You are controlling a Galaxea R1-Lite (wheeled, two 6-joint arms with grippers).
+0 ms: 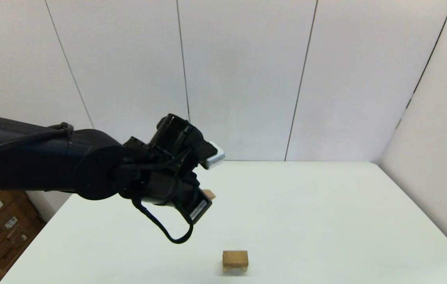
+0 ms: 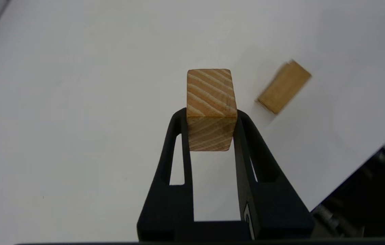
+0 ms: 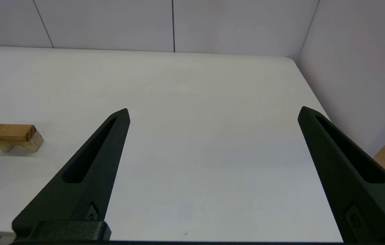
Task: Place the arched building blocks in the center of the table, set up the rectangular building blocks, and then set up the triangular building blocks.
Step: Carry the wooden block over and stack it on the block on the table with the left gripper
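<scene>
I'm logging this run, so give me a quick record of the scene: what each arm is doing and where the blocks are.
left gripper: raised over the table, jaws shut on the triangular block
triangular block: held off the table, wood grain showing
arched block: standing on the table near the front edge, hollow side down
rectangular block: cannot be told apart in these views
right gripper: jaws wide open, holding nothing, out of the head view
</scene>
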